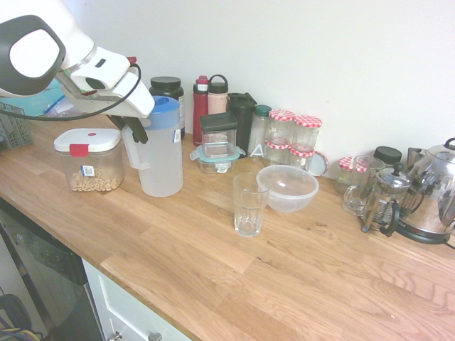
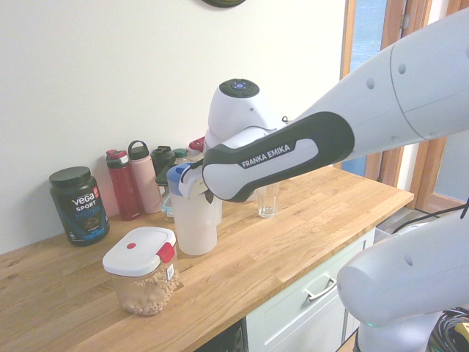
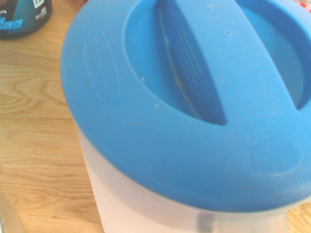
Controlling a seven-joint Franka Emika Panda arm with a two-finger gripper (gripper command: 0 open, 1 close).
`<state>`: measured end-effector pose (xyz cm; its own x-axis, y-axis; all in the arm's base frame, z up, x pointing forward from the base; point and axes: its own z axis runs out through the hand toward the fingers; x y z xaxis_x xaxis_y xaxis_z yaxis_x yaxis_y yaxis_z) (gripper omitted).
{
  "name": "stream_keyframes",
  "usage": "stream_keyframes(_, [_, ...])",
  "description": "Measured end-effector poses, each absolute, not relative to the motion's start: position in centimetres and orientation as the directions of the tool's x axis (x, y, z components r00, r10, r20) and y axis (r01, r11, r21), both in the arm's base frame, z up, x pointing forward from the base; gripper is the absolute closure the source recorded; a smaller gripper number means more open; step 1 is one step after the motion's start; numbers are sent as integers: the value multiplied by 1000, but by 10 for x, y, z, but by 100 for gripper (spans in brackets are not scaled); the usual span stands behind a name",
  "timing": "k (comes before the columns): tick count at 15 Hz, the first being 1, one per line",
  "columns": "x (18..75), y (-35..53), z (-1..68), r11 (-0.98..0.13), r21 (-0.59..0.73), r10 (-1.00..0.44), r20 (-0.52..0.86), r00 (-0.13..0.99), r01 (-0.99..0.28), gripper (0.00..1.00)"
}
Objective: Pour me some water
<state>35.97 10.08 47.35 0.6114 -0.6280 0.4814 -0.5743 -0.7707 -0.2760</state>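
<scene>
The tall frosted-white jug point(image 1: 162, 153) with a blue lid stands upright on the wooden counter point(image 1: 298, 277), its side handle facing the arm. Water inside it is not discernible. My gripper point(image 1: 135, 131) is right at the top of that handle, reaching in from the left. In the second exterior view the forearm covers a small part of the jug's top and hides the gripper. The wrist view is filled by the blue lid point(image 3: 184, 97) from very close above. An empty clear drinking glass point(image 1: 249, 204) point(image 2: 267, 199) stands apart from the jug, toward the counter's middle.
A red-clipped container of cereal point(image 1: 89, 160) sits close beside the jug. A clear bowl point(image 1: 287, 188) is behind the glass. Bottles and red-lidded jars point(image 1: 298, 135) line the wall. A French press point(image 1: 384, 202) and a steel kettle point(image 1: 437, 195) stand far right.
</scene>
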Motion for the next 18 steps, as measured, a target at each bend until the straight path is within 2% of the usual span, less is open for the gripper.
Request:
stream_keyframes(1, [362, 101, 472, -772, -277, -626, 484, 612, -571, 0])
stream_keyframes(14, [365, 94, 474, -767, -288, -633, 486, 603, -573, 0])
stream_keyframes(18, [338, 79, 501, -766, -256, -635, 438, 636, -589, 0])
